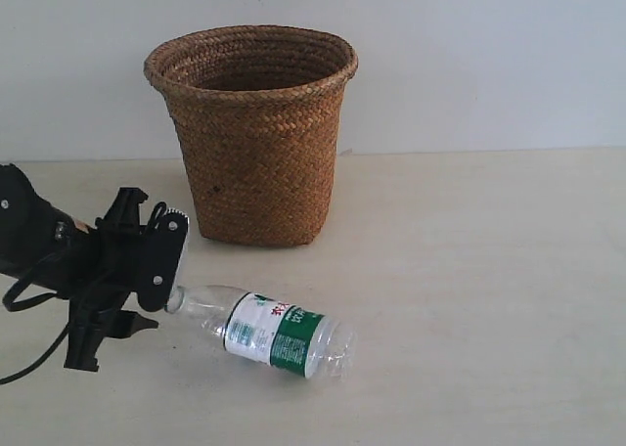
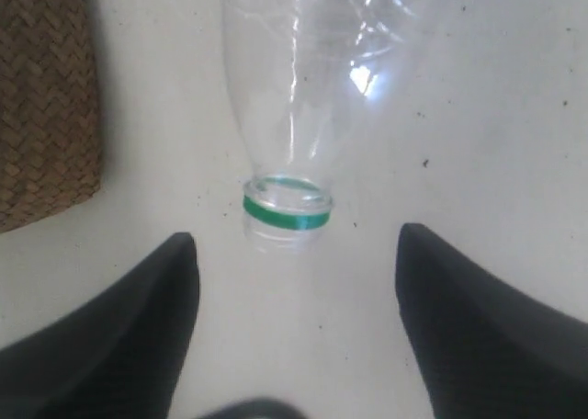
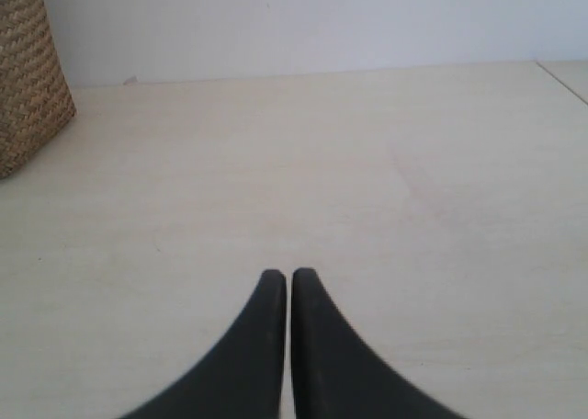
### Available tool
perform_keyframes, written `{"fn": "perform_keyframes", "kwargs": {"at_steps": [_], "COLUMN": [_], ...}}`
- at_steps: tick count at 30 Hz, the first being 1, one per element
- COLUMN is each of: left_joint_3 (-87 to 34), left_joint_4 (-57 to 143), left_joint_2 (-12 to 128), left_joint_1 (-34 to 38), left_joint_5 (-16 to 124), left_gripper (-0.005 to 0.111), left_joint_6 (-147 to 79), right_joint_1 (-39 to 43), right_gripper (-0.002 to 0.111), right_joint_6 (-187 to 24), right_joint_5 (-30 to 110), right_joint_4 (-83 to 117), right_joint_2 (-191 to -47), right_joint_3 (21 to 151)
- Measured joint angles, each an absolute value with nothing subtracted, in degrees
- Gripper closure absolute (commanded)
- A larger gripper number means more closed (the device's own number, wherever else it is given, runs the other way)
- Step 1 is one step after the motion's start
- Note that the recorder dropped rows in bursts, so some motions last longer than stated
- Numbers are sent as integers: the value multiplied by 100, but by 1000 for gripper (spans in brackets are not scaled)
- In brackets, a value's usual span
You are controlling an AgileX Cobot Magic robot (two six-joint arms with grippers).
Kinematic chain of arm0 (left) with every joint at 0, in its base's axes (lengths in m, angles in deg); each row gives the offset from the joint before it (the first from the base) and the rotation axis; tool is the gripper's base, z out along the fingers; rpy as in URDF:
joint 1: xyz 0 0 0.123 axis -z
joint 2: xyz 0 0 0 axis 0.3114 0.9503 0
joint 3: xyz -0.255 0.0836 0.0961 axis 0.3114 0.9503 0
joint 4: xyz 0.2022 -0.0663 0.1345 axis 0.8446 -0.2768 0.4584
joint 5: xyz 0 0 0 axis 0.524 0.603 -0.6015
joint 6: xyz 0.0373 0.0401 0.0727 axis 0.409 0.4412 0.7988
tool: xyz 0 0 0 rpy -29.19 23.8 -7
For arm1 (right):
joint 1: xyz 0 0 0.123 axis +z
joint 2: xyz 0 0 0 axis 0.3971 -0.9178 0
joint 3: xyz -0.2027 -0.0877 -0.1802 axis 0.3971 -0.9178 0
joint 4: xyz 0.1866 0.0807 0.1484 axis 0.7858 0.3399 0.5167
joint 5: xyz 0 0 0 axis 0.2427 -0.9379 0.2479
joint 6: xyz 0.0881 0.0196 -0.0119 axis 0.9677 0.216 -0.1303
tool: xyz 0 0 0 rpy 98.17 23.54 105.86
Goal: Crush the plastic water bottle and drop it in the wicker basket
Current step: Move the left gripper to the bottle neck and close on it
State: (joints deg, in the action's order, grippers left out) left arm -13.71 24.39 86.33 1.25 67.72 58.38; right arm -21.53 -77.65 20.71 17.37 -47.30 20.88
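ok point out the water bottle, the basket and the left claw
plastic water bottle (image 1: 274, 334), exterior view, on its white-and-green label
wicker basket (image 1: 256, 162), exterior view, on the woven front wall
left claw (image 2: 296, 243), left wrist view, midway between its open fingertips

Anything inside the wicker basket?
In the wicker basket only the upper inner wall shows; its front hides the bottom. The plastic water bottle lies outside, on the table.

Left gripper (image 2: 296, 238) wide open, jaws spread well apart; its arm extends low from the left. Right gripper (image 3: 289, 277) fully closed, jaws pressed together.
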Motion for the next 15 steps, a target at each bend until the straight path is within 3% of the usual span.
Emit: {"fn": "perform_keyframes", "kwargs": {"at_steps": [15], "left_joint_3": [-1489], "left_joint_4": [2460], "left_joint_2": [9176], "left_joint_1": [151], "left_joint_5": [6224], "left_gripper": [50], "left_joint_6": [5838], "right_joint_1": [-2153], "right_gripper": [108], "right_joint_6": [-7765], "right_joint_5": [2071], "right_joint_4": [1737], "right_joint_2": [-4730], "right_joint_3": [2088]}}
